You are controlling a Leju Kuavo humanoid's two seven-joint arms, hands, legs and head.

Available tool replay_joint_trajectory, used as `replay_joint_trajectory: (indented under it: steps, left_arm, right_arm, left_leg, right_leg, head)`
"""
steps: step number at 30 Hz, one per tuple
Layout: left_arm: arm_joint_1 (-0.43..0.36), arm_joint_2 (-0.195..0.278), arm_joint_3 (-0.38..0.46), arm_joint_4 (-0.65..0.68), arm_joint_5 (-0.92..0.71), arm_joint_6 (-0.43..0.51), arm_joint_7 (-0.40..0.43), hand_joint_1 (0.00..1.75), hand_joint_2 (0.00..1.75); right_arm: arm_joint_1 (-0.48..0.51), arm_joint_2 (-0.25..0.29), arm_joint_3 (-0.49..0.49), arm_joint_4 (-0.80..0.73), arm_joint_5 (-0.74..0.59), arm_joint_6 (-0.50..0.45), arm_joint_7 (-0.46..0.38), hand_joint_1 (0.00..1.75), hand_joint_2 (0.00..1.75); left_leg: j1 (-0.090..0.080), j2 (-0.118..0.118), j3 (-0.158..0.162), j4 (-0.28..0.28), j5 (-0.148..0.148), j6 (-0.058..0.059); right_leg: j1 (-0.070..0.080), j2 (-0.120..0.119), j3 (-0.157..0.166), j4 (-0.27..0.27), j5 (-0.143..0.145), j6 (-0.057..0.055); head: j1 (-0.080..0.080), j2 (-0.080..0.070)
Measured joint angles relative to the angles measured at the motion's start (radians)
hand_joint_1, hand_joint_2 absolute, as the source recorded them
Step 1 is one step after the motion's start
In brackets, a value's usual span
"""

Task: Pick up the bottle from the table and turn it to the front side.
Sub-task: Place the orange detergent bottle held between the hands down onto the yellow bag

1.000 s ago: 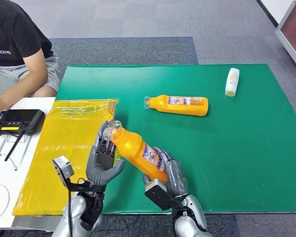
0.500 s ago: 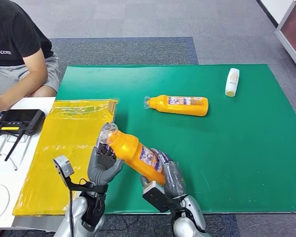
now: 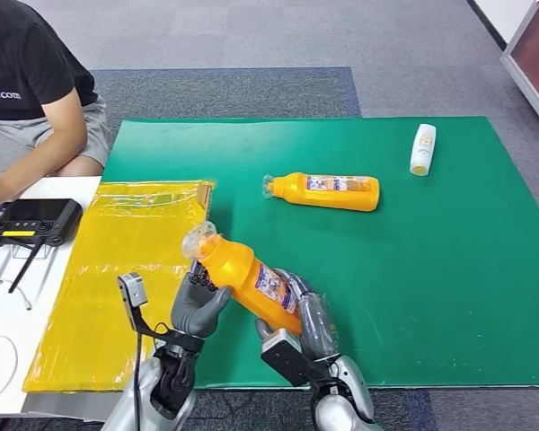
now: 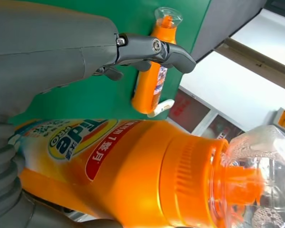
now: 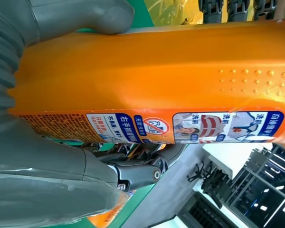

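Since a second ago our left hand [image 3: 198, 303] has dropped from the neck and cap end to under the shoulder of the orange detergent bottle [image 3: 250, 277]. Its fingers now cup the bottle from below and the near-left. Its wrist has rolled too.

The bottle has barely shifted; the clear cap [image 3: 197, 239] sits slightly lower.

Our right hand [image 3: 307, 316] holds the base end, fingers wrapped round the body.

We read this as a regrasp mid-rotation: left hand taking support so the bottle can be rolled about its length. Turn not finished, in our judgement.

The bottle is held off the green mat [image 3: 422, 296] at the near edge, near-left of centre. Its long axis runs from near-right to far-left, with the cap pointing far-left and raised.

The left wrist view shows the brand label [image 4: 80, 137]; the right wrist view shows the fine-print label [image 5: 176, 127].

A second orange bottle [image 3: 324, 191] lies mid-mat, well apart.
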Motion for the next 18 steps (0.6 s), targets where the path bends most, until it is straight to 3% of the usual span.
replay_joint_trajectory:
  steps: [18]
  left_arm:
    - [-0.086,0.006,-0.059,0.016,-0.141,-0.042,-0.060,0.00,1.75]
  right_arm:
    - [-0.013,0.000,0.003,0.006,-0.021,-0.030,-0.037,1.75,1.75]
  left_leg:
    - [0.000,0.000,0.000,0.000,0.000,0.000]
  right_leg:
    - [0.000,0.000,0.000,0.000,0.000,0.000]
  head:
    - [0.000,0.000]
